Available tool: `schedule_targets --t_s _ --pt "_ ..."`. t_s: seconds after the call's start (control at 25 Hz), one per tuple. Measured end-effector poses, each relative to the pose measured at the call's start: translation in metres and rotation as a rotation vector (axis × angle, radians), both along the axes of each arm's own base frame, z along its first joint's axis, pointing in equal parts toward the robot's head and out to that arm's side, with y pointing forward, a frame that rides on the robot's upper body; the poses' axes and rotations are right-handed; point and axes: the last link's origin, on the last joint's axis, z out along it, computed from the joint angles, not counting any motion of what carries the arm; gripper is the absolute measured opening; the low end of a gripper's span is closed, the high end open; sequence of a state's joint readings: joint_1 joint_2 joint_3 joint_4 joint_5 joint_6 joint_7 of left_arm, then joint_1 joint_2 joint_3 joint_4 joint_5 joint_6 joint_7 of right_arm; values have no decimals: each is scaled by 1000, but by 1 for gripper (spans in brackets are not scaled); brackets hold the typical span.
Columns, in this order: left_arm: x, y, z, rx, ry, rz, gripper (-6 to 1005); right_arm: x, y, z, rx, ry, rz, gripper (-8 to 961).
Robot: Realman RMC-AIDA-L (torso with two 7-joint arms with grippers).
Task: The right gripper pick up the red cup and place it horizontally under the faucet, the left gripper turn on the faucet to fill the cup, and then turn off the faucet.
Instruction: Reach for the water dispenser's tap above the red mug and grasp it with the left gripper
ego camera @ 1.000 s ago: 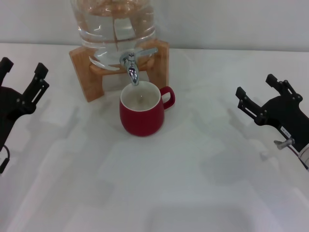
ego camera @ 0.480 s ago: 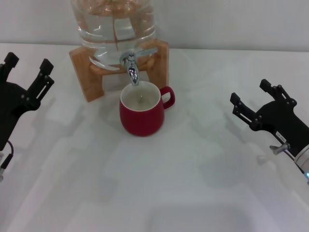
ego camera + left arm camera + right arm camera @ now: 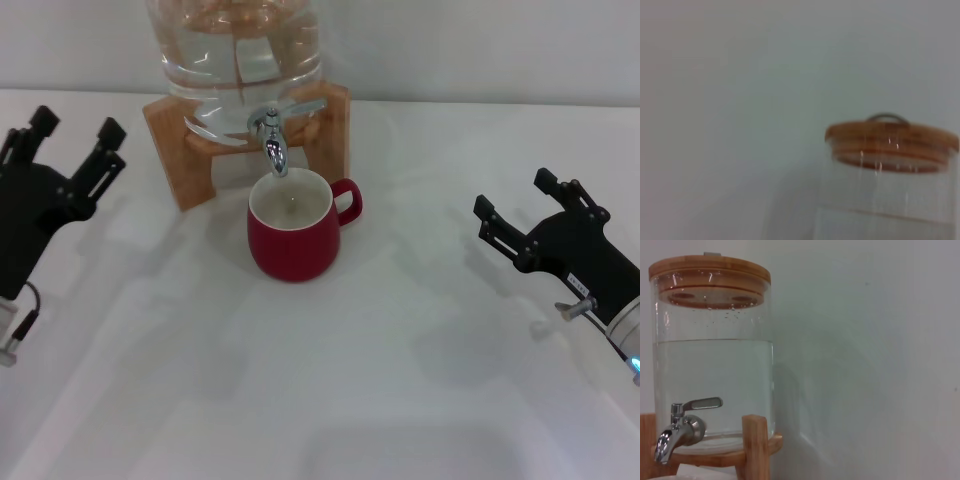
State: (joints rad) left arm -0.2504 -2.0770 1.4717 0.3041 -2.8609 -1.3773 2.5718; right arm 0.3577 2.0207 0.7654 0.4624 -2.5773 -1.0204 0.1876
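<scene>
Glossy red ceramic cup [image 3: 294, 236] with cream inside, upright on white desk [image 3: 330, 380] at centre of head frame, loop handle toward frame right, directly under small chrome faucet [image 3: 273, 135] spout, not touching it. Faucet on clear glass water dispenser [image 3: 235, 55] on wooden stand [image 3: 175, 150], upper centre; bamboo lid [image 3: 709, 267] visible in right wrist view. Black left gripper [image 3: 78, 130] at left edge, fingers apart, holding nothing, well clear of faucet. Black right gripper [image 3: 513, 198] at right edge, fingers apart, empty, well apart from cup
</scene>
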Motion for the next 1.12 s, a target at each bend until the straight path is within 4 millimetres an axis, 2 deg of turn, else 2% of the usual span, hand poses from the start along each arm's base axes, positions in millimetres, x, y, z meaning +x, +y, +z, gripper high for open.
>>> schedule_targets --t_s 0.4,0.84,1.12 --pt "9 16 0 -138 44 34 874 1 0 0 -8 14 -11 859" --pt "39 21 7 -343 133 48 874 1 1 0 -9 13 -11 859" --pt "52 22 21 -455 165 81 874 1 1 0 -9 13 -10 859"
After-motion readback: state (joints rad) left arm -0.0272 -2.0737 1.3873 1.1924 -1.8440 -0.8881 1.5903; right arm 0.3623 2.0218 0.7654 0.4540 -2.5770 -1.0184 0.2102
